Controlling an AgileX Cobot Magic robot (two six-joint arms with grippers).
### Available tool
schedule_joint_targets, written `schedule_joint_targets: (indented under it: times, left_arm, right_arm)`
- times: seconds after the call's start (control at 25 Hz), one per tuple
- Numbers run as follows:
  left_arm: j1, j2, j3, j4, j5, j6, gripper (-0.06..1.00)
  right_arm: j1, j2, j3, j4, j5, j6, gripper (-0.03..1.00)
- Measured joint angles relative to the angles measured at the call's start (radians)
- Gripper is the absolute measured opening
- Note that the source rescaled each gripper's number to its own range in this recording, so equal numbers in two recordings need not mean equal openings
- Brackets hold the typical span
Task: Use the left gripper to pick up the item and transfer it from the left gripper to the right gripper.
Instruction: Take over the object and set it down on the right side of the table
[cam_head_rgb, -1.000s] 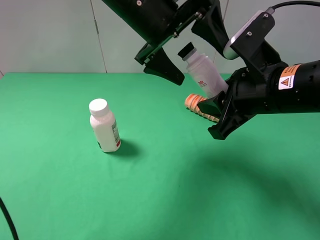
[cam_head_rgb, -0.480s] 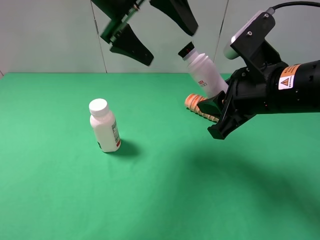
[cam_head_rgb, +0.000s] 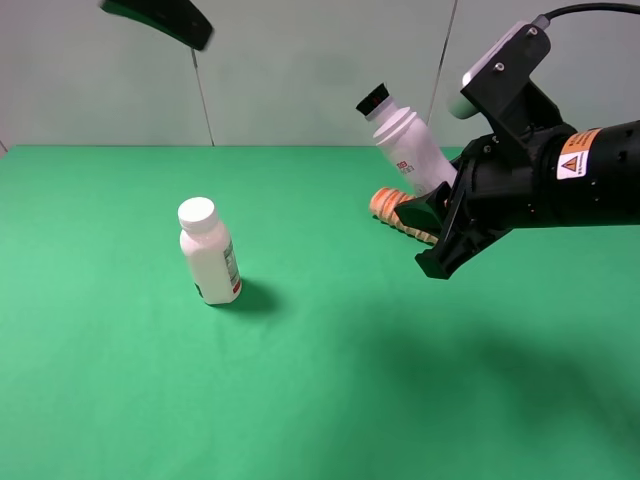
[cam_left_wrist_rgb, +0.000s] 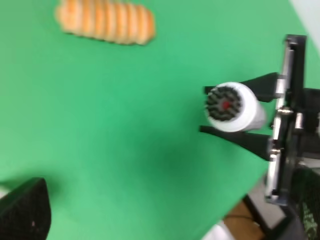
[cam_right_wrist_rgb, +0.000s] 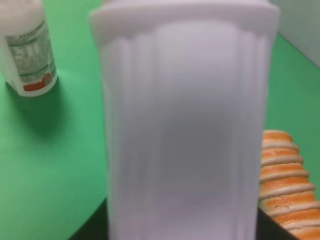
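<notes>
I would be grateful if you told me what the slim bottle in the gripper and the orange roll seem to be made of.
The slim bottle is probably plastic: opaque white, smooth, with a soft sheen and a ridged black cap. The orange roll looks like moulded toy bread, matte and evenly ribbed, though that is uncertain.

a flat, bright green table top (cam_head_rgb: 120, 380) fills most of the high view and runs back to a straight edge where it meets a plain, pale grey wall (cam_head_rgb: 300, 70). the wall is made of smooth panels split by two thin dark seams (cam_head_rgb: 201, 100), one nearly upright and one leaning, and the light is soft and even, leaving only a faint, blurred shadow (cam_head_rgb: 520, 370) on the green. in the left wrist view the green ends at a slanting edge, with a blurred brownish patch (cam_left_wrist_rgb: 240, 215) beyond it.
</notes>
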Motion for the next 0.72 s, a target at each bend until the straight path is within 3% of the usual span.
schedule_joint_targets:
  times: [0.44, 0.72]
  left_arm:
    - [0.002, -0.241, 0.002, 0.275, 0.047, -0.108, 1.0]
    - [0.002, -0.416, 0.102, 0.426, 0.048, -0.196, 1.0]
  right_arm:
    - [0.0, 0.0, 0.0, 0.0, 0.014, 0.007, 0.0]
    - [0.0, 0.0, 0.0, 0.0, 0.014, 0.009, 0.0]
